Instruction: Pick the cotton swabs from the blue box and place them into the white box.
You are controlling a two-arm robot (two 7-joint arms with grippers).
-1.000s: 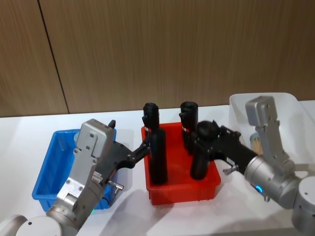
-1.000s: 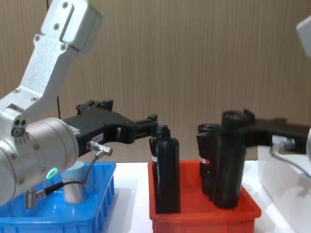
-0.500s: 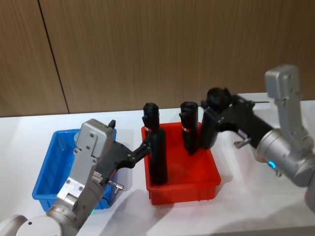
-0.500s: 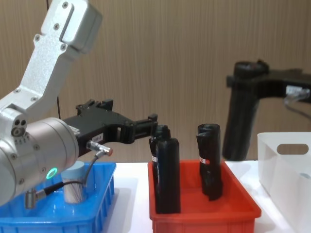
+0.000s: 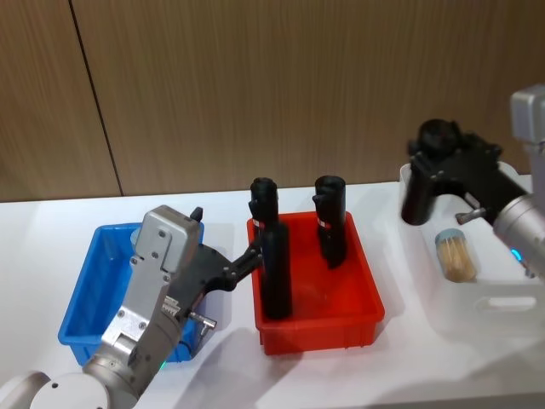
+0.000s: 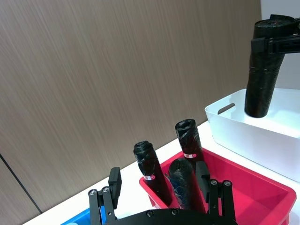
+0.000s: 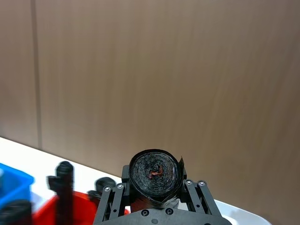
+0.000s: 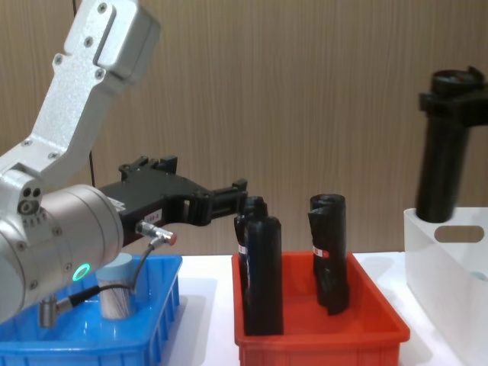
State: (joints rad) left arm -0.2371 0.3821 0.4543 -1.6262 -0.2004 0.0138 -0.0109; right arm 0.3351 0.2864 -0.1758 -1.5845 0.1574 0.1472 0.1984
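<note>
Black is what the right pincer (image 5: 430, 158) carries: its jaws are clamped on the upper end of a black roll (image 5: 417, 200), which hangs upright below it over the far-left corner of the white box (image 5: 511, 302). That does not match the task's wording. One tub of cotton swabs (image 5: 456, 256) lies on its side in the white box, below this pincer and a little towards the robot. A second tub (image 8: 118, 293) stands in the blue box (image 5: 85, 290), far off to the pincer's left, beyond the red bin (image 5: 315, 328).

If the roll is to be set down here, I judge the best way is to move it further in over the box, so that its lower end is well inside the rim. It should then come straight down onto bare floor beside the lying tub, not onto it. The jaws should part only once the base has support, since a tall roll dropped from a height may tip against the wall.

The left pincer (image 5: 247, 260) hovers with jaws apart and nothing between them, above the gap between the blue box and the red bin, its tips close to the nearest standing roll (image 5: 274, 273). The tub in the blue box sits below and behind it, so it would need to draw back and descend, keeping clear of that roll.
</note>
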